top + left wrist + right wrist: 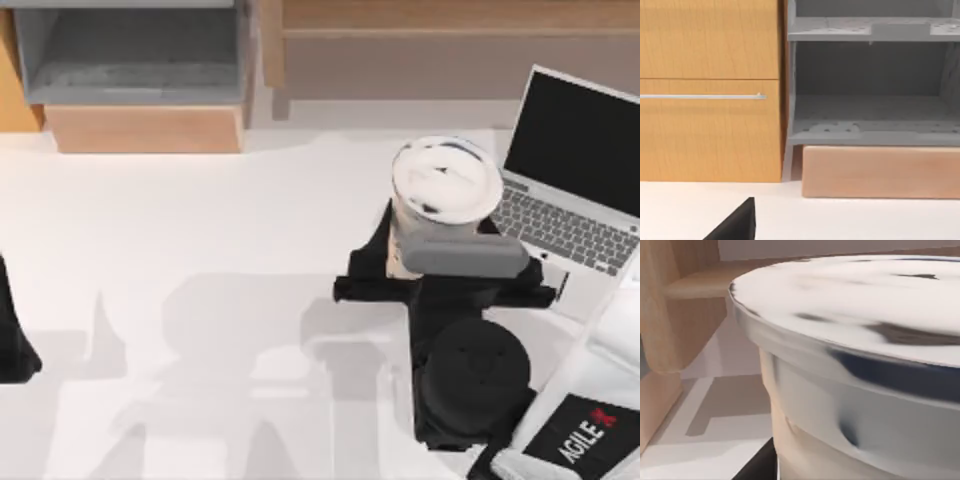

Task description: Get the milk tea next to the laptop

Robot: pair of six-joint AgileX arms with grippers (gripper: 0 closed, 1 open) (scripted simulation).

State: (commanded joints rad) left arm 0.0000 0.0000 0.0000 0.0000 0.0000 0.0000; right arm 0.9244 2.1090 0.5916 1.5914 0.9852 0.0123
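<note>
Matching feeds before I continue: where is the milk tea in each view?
Top view: milk tea right of centre, just left of the laptop.
Left wrist view: not in it.
Right wrist view: milk tea close up.
Shared landmark: the wooden block.

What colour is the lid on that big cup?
White with dark smudges; the milk tea's sealed top shows best in the top view.

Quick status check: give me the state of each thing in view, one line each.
Milk tea: upright, top sealed, right beside the laptop's left edge.
Laptop: open, screen black, at the table's right.
Right gripper: at the milk tea's side, around the cup.
Left gripper: parked at the table's left edge.
Shelf: open-fronted.
</note>
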